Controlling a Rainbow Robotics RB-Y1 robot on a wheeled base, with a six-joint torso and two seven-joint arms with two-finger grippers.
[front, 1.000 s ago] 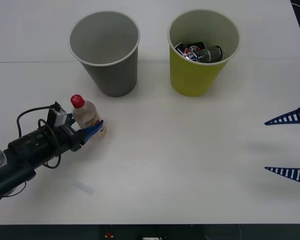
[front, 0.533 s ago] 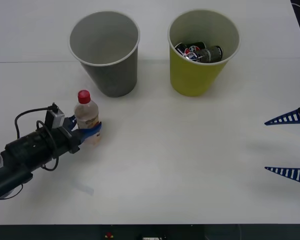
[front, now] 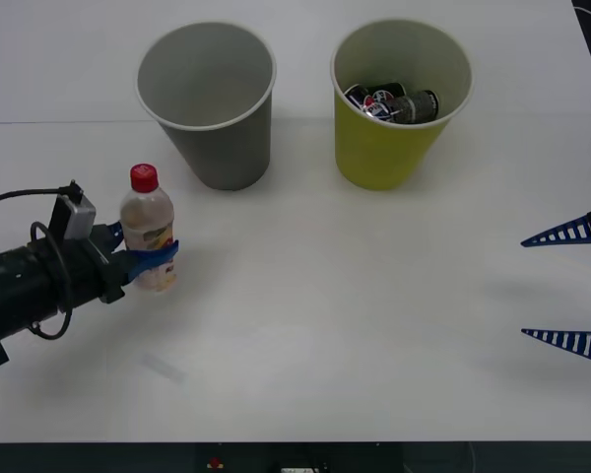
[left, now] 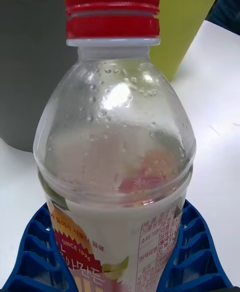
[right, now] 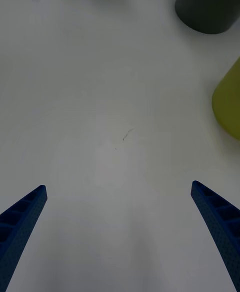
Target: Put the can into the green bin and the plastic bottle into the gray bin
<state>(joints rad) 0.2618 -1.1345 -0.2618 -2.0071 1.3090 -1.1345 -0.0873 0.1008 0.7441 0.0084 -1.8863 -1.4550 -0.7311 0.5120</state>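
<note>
We see bright, even overhead light washing the white table (front: pixel 374 296), soft faint shadows beside the gray bin (front: pixel 209 99) and green bin (front: pixel 394 108), and glare spots on the plastic bottle (left: pixel 117 136), whose close-up shoulder looks slightly soft.

The left arm reaches in level from the left edge, its black wrist wrapped with a cable. The left gripper (front: pixel 150 261) has its blue fingers (left: pixel 197 252) clamped around the plastic bottle (front: pixel 148 230). The right gripper (front: pixel 569 287) waits at the right edge, fingers spread wide apart.
</note>
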